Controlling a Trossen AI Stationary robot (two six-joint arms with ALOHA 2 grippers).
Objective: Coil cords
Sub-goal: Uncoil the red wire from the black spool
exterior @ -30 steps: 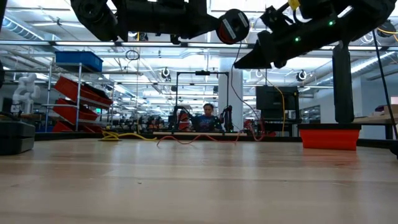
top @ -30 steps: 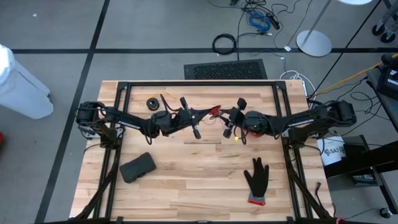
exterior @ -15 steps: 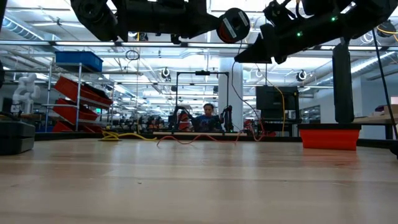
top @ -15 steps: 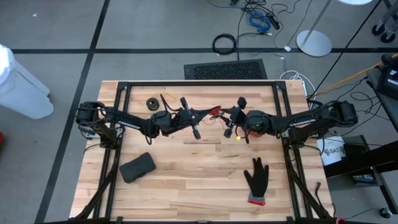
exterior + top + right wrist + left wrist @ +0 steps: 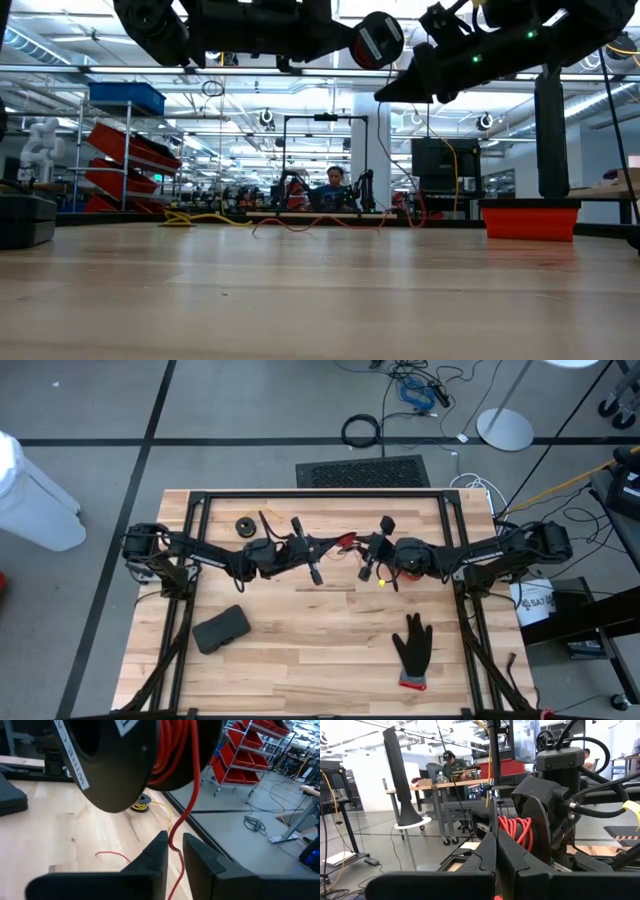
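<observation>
Near the centre of the high view, both arms meet above the pale wooden worktop [image 5: 320, 650]. The left tool [image 5: 495, 852] is fully closed, and the small black round spool wound with thin red cord [image 5: 150, 755] hangs at its tip, apparently clamped there. The right wrist view shows a loose strand of that red cord running down from the spool through the narrow gap between the right tool's [image 5: 172, 852] two dark fingers [image 5: 155, 855]. The gap is slim, but whether the fingers pinch the strand or only guide it cannot be told. More red cord trails on the boards in the lower left of that picture.

To wind well, the right tool should probably keep light tension on the strand and circle the spool evenly, while the left tool holds the spool steady. Slack could let loops slip off the rim; too hard a pull might drag the spool out of the grip.

The second small black spool with yellow-tan cord [image 5: 245, 525] lies on the worktop in the upper left of the high view, untouched, well apart from both tools.
</observation>
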